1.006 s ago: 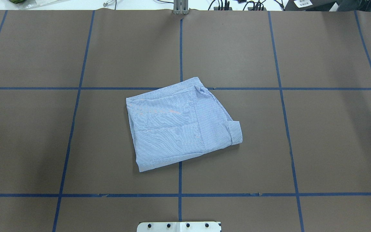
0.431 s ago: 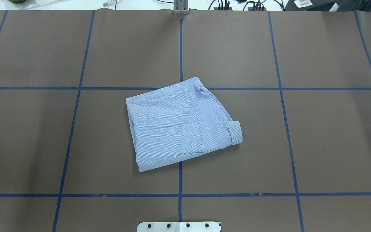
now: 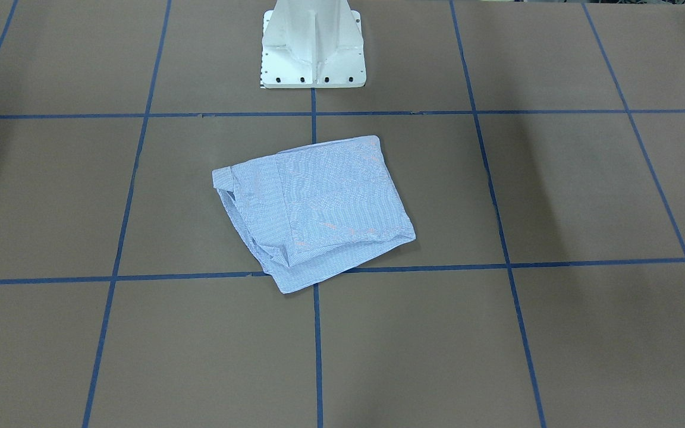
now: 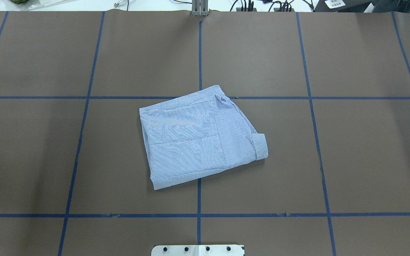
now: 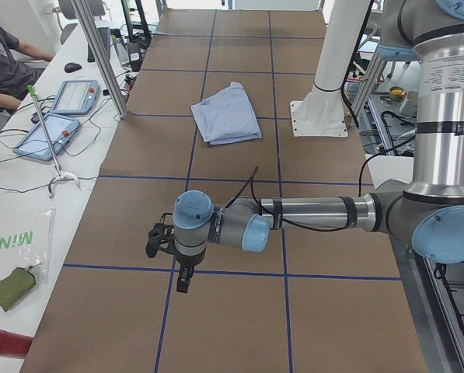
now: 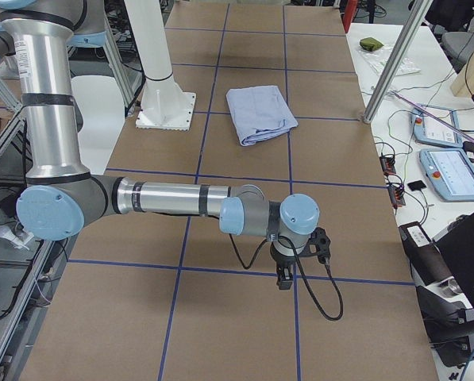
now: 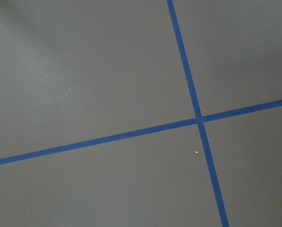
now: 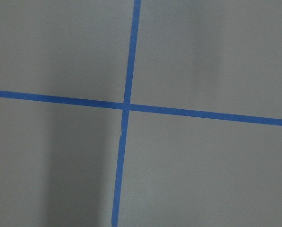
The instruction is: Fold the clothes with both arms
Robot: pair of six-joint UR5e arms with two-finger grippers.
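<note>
The clothes are one light blue-and-white striped shirt, folded into a compact, slightly skewed rectangle near the table's middle, with a cuff showing at one corner. No gripper touches it. My left arm reaches low over the table's left end, its gripper pointing down, far from the shirt. My right gripper hangs likewise at the right end, far from the shirt. Only side views show the grippers, so I cannot tell whether either is open or shut. The wrist views show only brown table and blue tape.
The white pedestal base stands just behind the shirt. Blue tape lines grid the brown table. Side benches hold teach pendants, cables and a metal post. A person sits at the left bench.
</note>
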